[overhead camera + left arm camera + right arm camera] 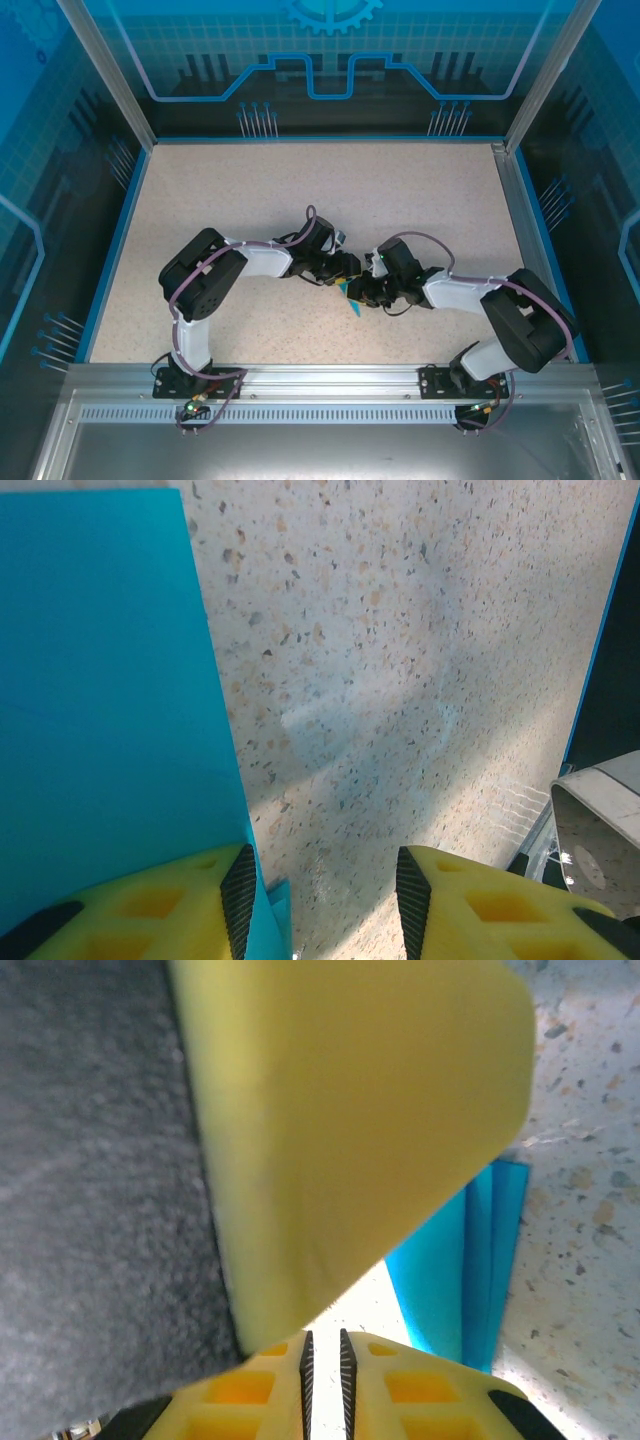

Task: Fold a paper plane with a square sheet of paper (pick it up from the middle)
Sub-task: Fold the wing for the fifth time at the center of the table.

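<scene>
The square sheet of paper is cyan and folded into a narrow pointed shape on the table between the two grippers. In the left wrist view the paper spreads out at the left, and its edge runs along the inner side of my left finger. My left gripper is open, with bare table between its pads. My right gripper is shut to a thin slit with nothing in it. Layered folds of the paper lie just to its right. A yellow finger of the left gripper looms close in front of it.
The speckled beige table is fenced by blue rails and dark walls. An aluminium frame runs along the near edge at the arm bases. Both arms are bent inward, with their wrists almost touching at the centre.
</scene>
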### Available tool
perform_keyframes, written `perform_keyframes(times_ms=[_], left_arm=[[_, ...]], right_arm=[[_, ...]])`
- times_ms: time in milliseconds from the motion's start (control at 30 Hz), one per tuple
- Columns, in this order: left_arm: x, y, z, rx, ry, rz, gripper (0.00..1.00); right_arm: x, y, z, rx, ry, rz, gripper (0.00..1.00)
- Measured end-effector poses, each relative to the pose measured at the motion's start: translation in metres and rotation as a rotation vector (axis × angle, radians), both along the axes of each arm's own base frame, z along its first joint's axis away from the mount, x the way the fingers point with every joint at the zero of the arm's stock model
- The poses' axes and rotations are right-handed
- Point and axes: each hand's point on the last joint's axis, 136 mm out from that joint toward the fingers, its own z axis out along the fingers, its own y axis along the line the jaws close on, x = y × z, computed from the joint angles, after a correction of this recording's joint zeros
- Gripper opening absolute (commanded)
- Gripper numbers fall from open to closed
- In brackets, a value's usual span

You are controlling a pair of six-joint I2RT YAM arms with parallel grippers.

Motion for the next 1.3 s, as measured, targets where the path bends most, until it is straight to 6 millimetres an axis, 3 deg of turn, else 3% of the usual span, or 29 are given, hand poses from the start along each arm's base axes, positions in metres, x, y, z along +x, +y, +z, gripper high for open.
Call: perform_keyframes(times_ms=[333, 667, 933, 1300], left_arm=[[0.000, 0.000, 0.000, 0.000, 0.000, 0.000, 0.46], [0.000, 0.000, 0.000, -0.001, 0.000, 0.000, 0.46], [0.000, 0.000, 0.000, 0.003, 0.006, -0.001, 0.46], [0.000, -0.001, -0.001, 0.005, 0.010, -0.002, 0.46]], right_arm=[[0.005, 0.003, 0.000, 0.009, 0.000, -0.014, 0.15], [0.004, -0.002, -0.027, -0.040, 0.060, -0.033, 0.13], [0.002, -0.003, -0.028, -0.011, 0.037, -0.016, 0.14], [-0.020, -0.017, -0.027, -0.033, 0.050, 0.006, 0.16]])
